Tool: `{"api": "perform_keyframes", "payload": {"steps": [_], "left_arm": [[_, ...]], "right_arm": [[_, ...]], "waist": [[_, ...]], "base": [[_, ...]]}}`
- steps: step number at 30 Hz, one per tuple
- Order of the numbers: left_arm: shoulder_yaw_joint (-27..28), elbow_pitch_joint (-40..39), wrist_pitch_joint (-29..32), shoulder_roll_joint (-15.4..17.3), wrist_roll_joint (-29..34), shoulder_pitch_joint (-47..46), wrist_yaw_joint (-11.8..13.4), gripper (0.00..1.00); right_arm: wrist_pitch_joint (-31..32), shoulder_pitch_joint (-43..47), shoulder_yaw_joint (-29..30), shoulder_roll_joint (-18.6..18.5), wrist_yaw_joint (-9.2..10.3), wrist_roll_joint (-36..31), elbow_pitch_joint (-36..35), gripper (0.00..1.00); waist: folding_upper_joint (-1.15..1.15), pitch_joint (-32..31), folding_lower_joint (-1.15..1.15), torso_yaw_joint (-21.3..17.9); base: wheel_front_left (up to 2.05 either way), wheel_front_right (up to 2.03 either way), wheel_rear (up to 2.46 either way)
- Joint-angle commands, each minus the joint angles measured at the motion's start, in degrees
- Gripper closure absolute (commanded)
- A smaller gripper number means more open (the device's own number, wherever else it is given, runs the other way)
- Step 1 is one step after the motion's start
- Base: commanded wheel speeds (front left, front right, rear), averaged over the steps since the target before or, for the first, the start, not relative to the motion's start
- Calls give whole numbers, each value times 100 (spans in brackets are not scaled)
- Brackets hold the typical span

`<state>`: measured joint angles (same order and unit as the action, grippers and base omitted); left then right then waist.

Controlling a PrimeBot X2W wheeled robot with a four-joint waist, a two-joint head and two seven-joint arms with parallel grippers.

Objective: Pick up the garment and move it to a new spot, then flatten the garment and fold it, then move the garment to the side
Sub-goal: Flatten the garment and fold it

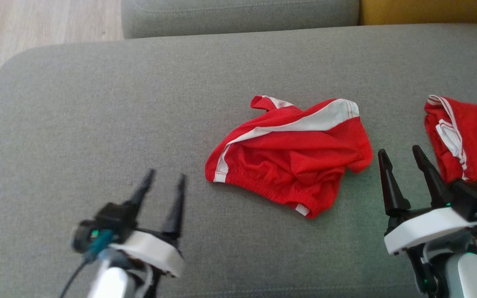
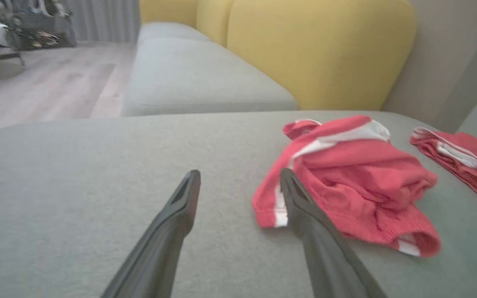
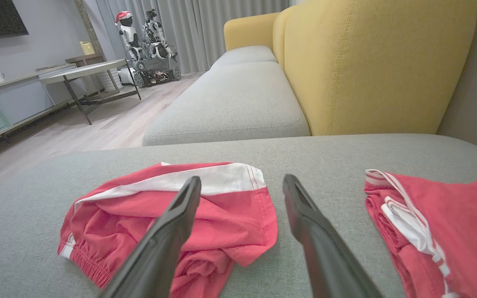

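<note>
A crumpled red garment (image 1: pixel 292 155) with white stripes lies in the middle of the grey sofa seat (image 1: pixel 97 103); it also shows as the red garment (image 2: pixel 354 182) in the left wrist view and the red garment (image 3: pixel 172 211) in the right wrist view. My left gripper (image 1: pixel 166 176) hovers open at the lower left, a short way left of the cloth. My right gripper (image 1: pixel 402 151) stands open just right of the garment's right edge. Neither holds anything.
A second red piece (image 1: pixel 468 140) with white trim lies at the seat's right edge, close behind my right gripper. A yellow backrest (image 3: pixel 371 66) rises beyond the seat, with another grey cushion (image 3: pixel 230 103) farther off. Wooden floor (image 1: pixel 23 25) lies past the seat's left side.
</note>
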<state>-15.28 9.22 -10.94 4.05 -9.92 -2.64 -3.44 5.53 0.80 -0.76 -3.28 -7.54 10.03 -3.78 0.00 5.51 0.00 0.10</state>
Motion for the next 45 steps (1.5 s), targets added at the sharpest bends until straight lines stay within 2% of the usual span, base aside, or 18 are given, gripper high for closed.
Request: {"api": "perform_keyframes", "payload": {"steps": [1, 5, 9, 15, 22, 28, 30, 32, 39, 45], "left_arm": [[-47, -117, 81, -29, -63, -326, -78, 0], [-648, 219, 405, -89, -249, -642, -212, 0], [-978, 730, 655, -110, -545, -1068, -236, 0], [-1115, 1468, 642, -115, -925, -1647, 22, 0], [-1177, 2065, 758, -116, -1228, -1904, 171, 0], [-1222, 2331, 803, -116, -1289, -1962, 294, 26], [-1254, 2387, 862, -103, -1279, -1970, 302, 56], [-1322, 2455, 923, -77, -1230, -1995, 298, 98], [-1532, 2673, 976, -50, -1088, -2084, 278, 100], [-1478, 2631, 561, -26, -1118, -2123, 272, 100]], "right_arm": [[11, -190, -138, -3, 5, 24, -206, 0], [7, -300, -221, 4, 5, 47, -194, 0], [-6, -437, -301, 9, 5, 74, -167, 0], [-49, -546, -309, 13, 5, 111, -91, 0], [-71, -573, -295, 17, 5, 134, -21, 0], [-77, -579, -272, 22, 5, 177, 48, 0], [-84, -586, -259, 24, 5, 190, 61, 0], [-88, -600, -257, 25, 5, 201, 75, 0], [-73, -678, -243, 29, 5, 234, 139, 0], [-96, -686, -232, 31, 5, 251, 155, 0]], "waist": [[0, 61, 0, -10], [0, 237, 0, -102], [0, 446, 0, -256], [0, 650, 0, -462], [0, 750, 0, -545], [0, 766, 0, -531], [0, 777, 0, -502], [0, 788, 0, -474], [0, 779, 0, -406], [0, 736, 0, -375]], "base": [[0, 0, 0], [0, 0, 0], [0, 0, 0], [0, 0, 0], [0, 0, 0], [0, 0, 0], [0, 0, 0], [0, 0, 0], [0, 0, 0], [0, 0, 0]]}}
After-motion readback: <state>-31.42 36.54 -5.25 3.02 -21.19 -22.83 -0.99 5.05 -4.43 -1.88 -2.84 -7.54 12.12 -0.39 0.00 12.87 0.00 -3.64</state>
